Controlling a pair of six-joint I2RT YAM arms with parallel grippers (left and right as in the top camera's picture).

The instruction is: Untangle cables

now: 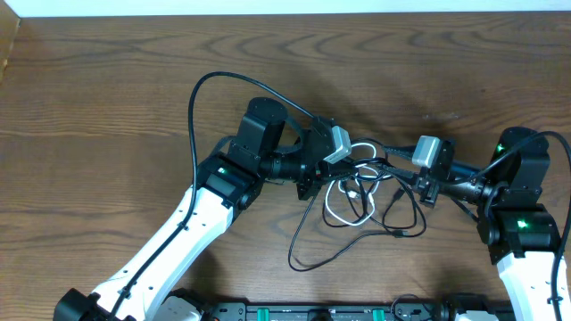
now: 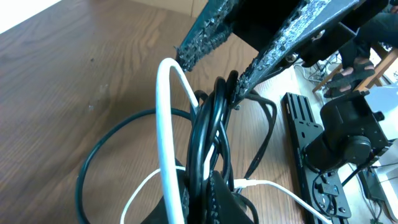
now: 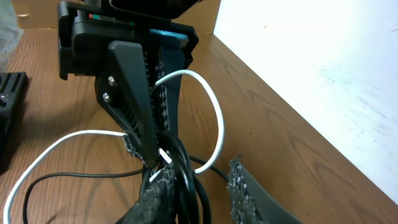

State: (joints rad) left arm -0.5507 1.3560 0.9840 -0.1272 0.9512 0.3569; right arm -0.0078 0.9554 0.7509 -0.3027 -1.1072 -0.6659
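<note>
The cables lie in a tangle between both grippers at mid-table. A white cable point(image 1: 335, 214) loops through several black cables point(image 1: 312, 259) that trail toward the front edge. My left gripper point(image 1: 350, 169) is shut on the bundle: black cables point(image 2: 208, 137) and the white cable point(image 2: 165, 124) run between its fingers point(image 2: 227, 199). My right gripper point(image 1: 393, 171) faces it, tips nearly touching. It stands open point(image 3: 202, 174), with the black cables point(image 3: 186, 180) lying against one finger point(image 3: 158, 193) and the other finger point(image 3: 249, 193) apart. The white cable point(image 3: 217, 118) arches above.
A thick black arm cable point(image 1: 201, 98) arcs over the left arm. A black rail point(image 1: 312, 312) runs along the table's front edge. A cardboard box point(image 1: 7, 36) sits at the far left corner. A white wall borders the far edge.
</note>
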